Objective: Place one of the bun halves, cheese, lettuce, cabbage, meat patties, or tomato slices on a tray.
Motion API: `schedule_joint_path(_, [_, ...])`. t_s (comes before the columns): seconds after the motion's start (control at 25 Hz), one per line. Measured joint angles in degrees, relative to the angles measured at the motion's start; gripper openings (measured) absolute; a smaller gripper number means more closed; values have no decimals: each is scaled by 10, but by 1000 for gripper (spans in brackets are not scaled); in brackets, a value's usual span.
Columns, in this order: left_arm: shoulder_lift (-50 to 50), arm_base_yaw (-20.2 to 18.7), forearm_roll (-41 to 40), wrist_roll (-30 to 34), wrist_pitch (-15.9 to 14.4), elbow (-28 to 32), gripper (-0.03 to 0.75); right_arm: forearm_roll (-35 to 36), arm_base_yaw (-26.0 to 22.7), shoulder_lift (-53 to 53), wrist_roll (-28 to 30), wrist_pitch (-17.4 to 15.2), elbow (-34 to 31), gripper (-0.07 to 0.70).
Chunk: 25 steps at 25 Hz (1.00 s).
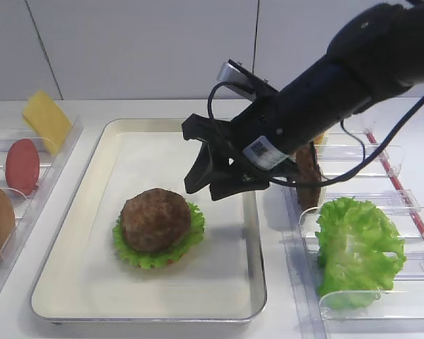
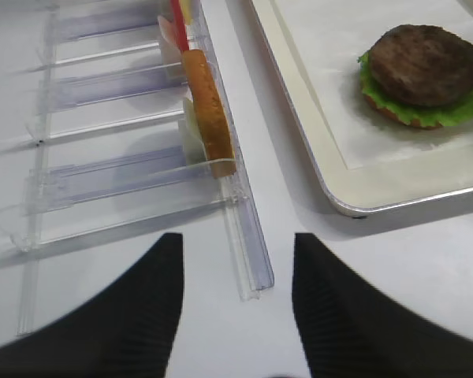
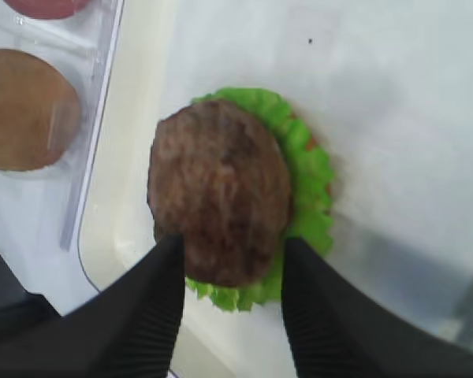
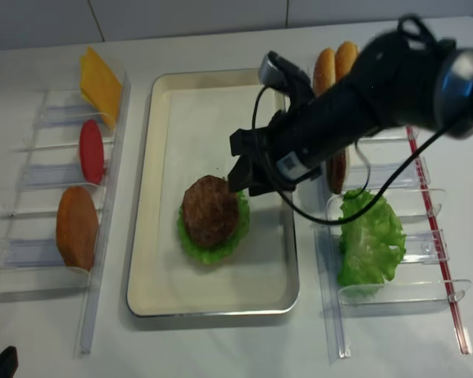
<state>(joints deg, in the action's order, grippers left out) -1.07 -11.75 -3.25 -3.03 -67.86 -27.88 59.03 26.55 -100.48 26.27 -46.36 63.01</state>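
A brown meat patty (image 1: 155, 219) lies flat on a frilly lettuce leaf (image 1: 191, 236) in the near half of the tray (image 1: 113, 141), with a sliver of bun (image 2: 382, 112) peeking out from under the green in the left wrist view. The patty is nearly round; seen from the right wrist camera it is slightly oval, its longer side running from the gripper toward the far end of the tray. The right gripper (image 1: 208, 185) hangs over the tray just beyond the stack, its two dark fingers (image 3: 146, 315) spread with nothing between them, their tips above and to the right of the patty without touching it. The left gripper (image 2: 236, 307) hovers over the bare table beside the left rack, its jaws apart and empty. In that clear rack stand a bun half (image 4: 77, 227), a red tomato slice (image 4: 91, 151) and a yellow cheese slice (image 4: 101, 85), each upright on edge in its own slot. In the rack on the right, a second lettuce leaf (image 1: 357, 247) fills a near slot, another patty (image 1: 309, 176) stands on edge behind the arm, and two bun halves (image 4: 335, 67) stand at the far end.
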Motion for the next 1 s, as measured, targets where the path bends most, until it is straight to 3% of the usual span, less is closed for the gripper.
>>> schedule_joint_path(0.2, [0,0,0,0,0,0,302,-173,0,26,-128,-100,72,330])
schedule_joint_path(0.44, [0,0,0,0,0,1,302,-308,0,64,-235,-218,143,330])
schedule_joint_path(0.76, [0,0,0,0,0,3,302,-424,0,150,-324,-242,155,330])
schedule_joint_path(1.0, [0,0,0,0,0,3,302,-473,0,231,-335,-247,153,330])
